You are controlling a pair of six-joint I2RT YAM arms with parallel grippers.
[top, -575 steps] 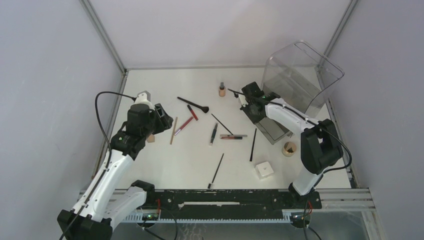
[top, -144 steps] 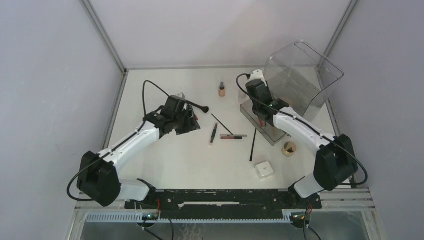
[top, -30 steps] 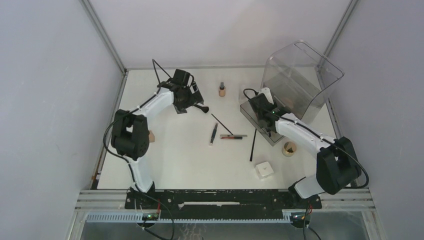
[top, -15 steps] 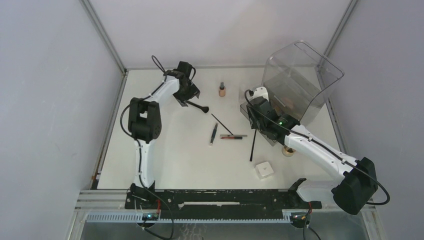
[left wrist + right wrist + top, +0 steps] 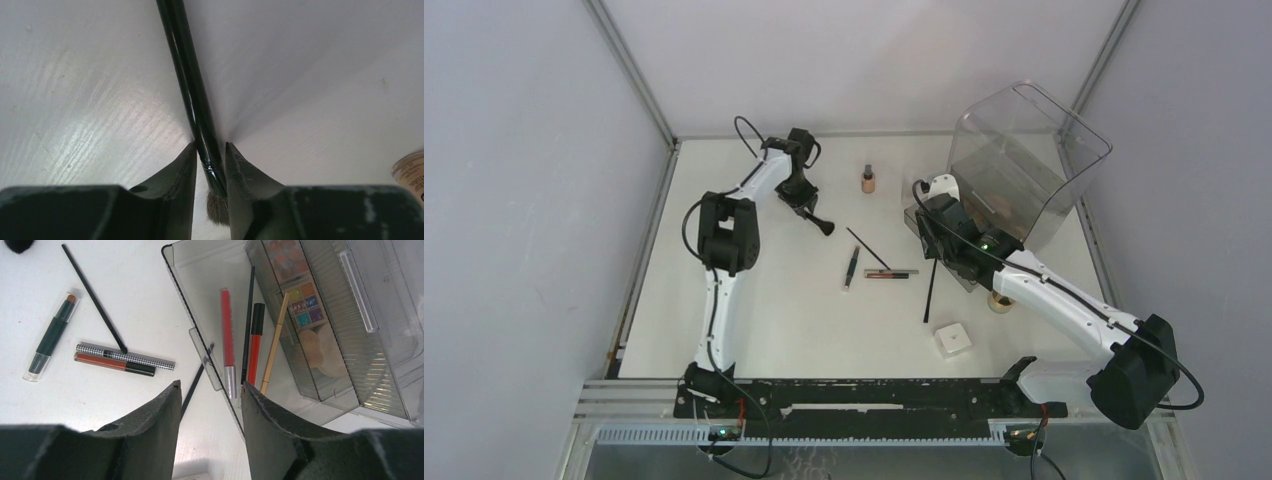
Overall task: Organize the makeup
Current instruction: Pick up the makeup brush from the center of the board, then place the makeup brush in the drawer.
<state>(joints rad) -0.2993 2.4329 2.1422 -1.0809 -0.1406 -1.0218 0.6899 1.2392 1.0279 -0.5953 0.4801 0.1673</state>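
Observation:
My left gripper [image 5: 210, 147] is at the back of the table [image 5: 801, 197], shut on a black brush [image 5: 187, 75] just above its bristles; the brush head [image 5: 827, 227] rests on the table. My right gripper [image 5: 210, 385] hangs open and empty over the near rim of a clear tray [image 5: 192, 335]. In the tray lie a red lip stick [image 5: 226, 335], a red gloss [image 5: 256, 340] and a tan pencil [image 5: 274, 342]. Loose on the table are a dark pencil [image 5: 852, 267], a thin brush [image 5: 867, 249], a checked stick [image 5: 890, 273] and a white box [image 5: 952, 340].
A big clear bin [image 5: 1024, 150] stands at the back right behind the tray. A tan bottle [image 5: 867, 181] stands upright right of my left gripper. A long black brush [image 5: 930, 290] lies by the tray's near corner, and a round jar [image 5: 1001, 298] peeks out under my right arm.
My left gripper's jaws have narrowed from wide open onto the black brush, and that arm has swung toward the back. My right arm's elbow shifted right; its gripper stays over the tray.

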